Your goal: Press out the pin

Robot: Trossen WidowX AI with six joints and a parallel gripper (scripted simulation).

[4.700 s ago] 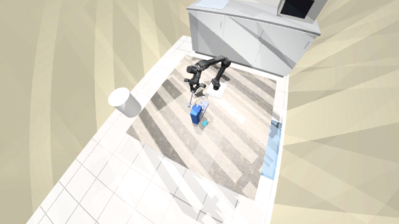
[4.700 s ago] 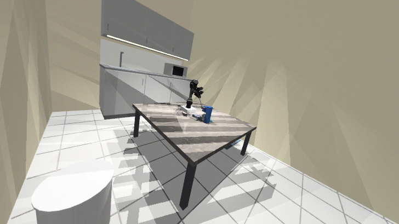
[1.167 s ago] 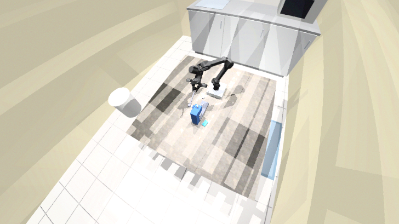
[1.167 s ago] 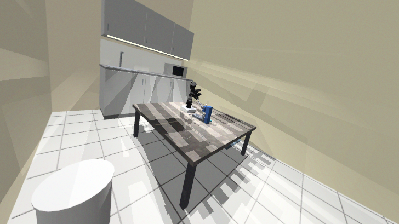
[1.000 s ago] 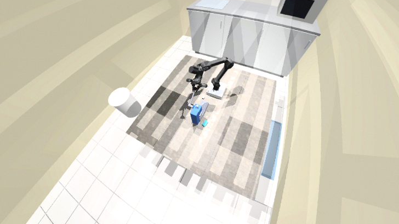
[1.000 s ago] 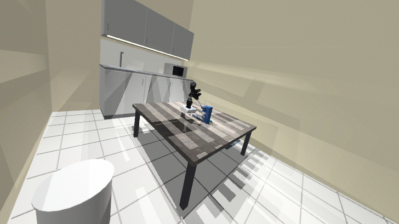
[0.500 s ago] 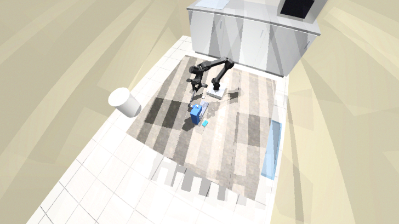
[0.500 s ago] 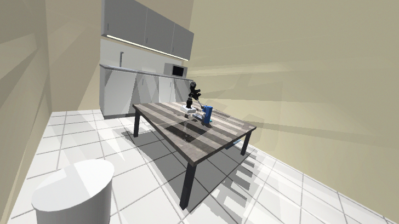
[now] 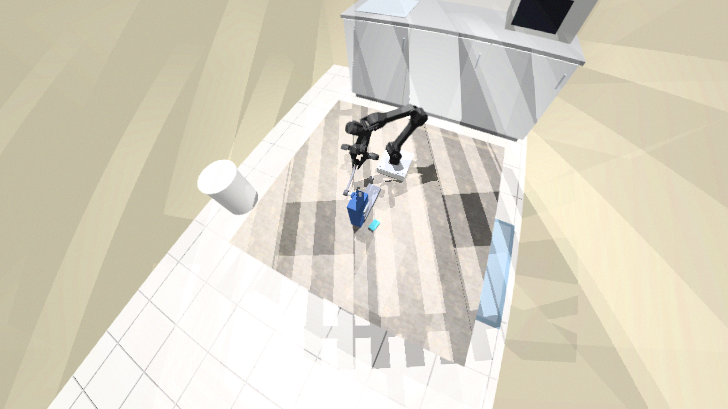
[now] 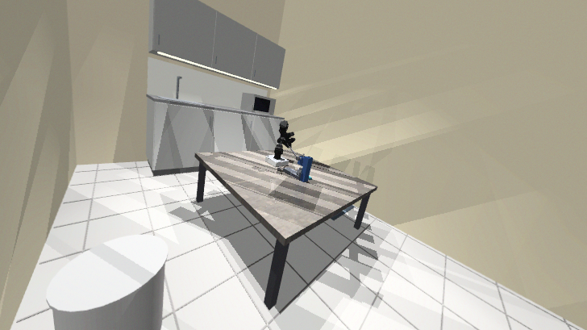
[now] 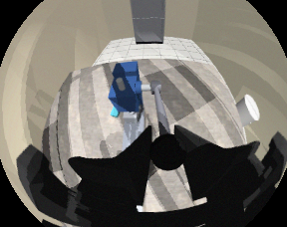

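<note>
Gripper, clamped on the knob of our lever, above the blue press. We should follow the lever's arc smoothly, without tugging the press.

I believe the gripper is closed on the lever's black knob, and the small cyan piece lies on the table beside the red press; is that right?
Nearly: the press is blue, as the top view shows. The rest of your statement stands.
</note>
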